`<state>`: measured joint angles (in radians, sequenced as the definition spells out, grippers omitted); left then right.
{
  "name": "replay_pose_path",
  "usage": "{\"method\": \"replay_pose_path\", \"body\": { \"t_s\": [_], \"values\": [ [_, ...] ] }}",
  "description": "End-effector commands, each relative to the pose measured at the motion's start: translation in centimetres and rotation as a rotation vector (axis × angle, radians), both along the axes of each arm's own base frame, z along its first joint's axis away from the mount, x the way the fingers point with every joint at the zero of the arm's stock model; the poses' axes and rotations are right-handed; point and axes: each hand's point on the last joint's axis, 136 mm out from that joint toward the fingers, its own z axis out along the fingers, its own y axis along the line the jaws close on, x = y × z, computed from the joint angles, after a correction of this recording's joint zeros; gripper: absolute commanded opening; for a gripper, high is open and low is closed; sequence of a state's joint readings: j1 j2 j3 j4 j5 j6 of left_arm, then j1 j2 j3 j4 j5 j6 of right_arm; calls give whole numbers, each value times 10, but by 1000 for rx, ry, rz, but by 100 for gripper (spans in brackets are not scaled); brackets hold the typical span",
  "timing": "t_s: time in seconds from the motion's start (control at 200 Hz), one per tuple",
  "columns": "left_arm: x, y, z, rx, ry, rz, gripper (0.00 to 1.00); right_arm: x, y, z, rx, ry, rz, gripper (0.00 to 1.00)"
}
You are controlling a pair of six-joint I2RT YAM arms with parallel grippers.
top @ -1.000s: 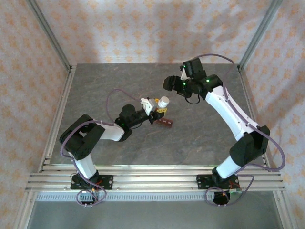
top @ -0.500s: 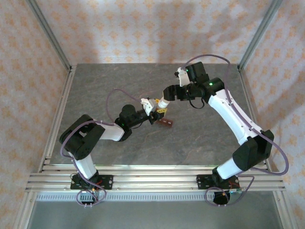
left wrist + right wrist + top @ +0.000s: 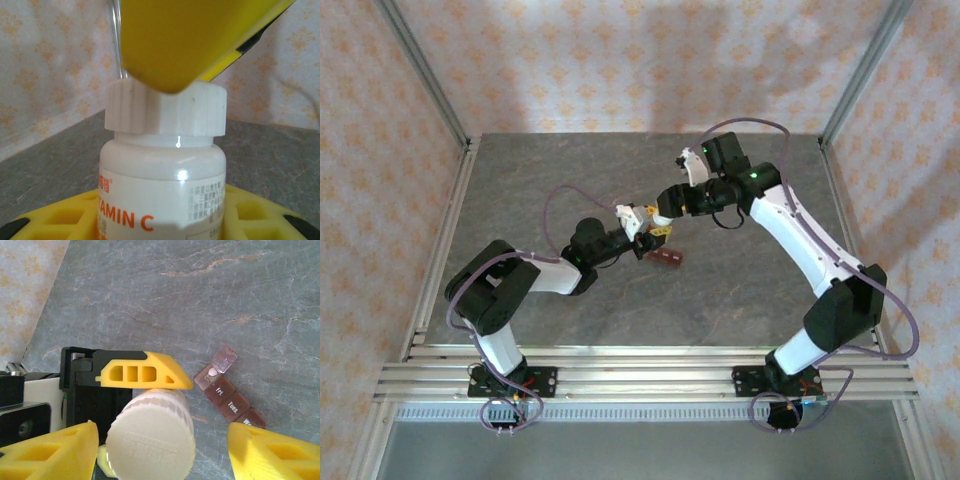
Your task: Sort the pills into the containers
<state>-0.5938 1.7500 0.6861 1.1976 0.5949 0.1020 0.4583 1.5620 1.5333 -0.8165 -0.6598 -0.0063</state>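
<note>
Nearest to me is the cap (image 3: 150, 440) of the bottle (image 3: 162, 180). My right gripper (image 3: 161, 432) stands wide open around it, one finger on each side, holding nothing. The gap is bigger on the right side, so the cap is not in the middle. If I close like this, one finger arrives first and pushes the bottle sideways.

My left gripper (image 3: 645, 227) is clamped on the bottle body. If this grip is weak, the whole bottle can turn w/ the cap, or it slips and pills spill out.

Just beside lies the strip of containers (image 3: 231, 399) on the table (image 3: 200, 290), its end lid (image 3: 223, 359) up, sth. small and pale inside. A low finger can knock it.

My two wrists are very close, so there is little room there. Beyond is open table surface, and the walls (image 3: 620, 60) are well apart.
</note>
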Motion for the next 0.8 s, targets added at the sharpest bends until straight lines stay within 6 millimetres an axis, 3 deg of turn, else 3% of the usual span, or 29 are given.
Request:
{"method": "replay_pose_path", "body": {
  "t_s": [0.0, 0.19, 0.39, 0.576, 0.731, 0.796],
  "values": [
    [-2, -4, 29, -57, -78, -19, 0, -6, 3, -8, -13, 27, 32, 65],
    [-3, -4, 30, -56, -79, -19, 0, -3, 3, -15, -26, 47, 11, 41],
    [-2, -2, 30, -56, -83, -9, 0, 7, 4, -27, 7, 128, -141, 31],
    [3, 1, 31, -55, -87, 25, 0, 17, -3, -42, 15, 205, -437, 28],
    [5, 2, 30, -52, -89, 37, 0, 16, 3, -42, 61, 211, -505, 30],
    [5, 2, 28, -50, -85, 38, 0, 18, 3, -38, 55, 203, -496, 36]
  ]
}}
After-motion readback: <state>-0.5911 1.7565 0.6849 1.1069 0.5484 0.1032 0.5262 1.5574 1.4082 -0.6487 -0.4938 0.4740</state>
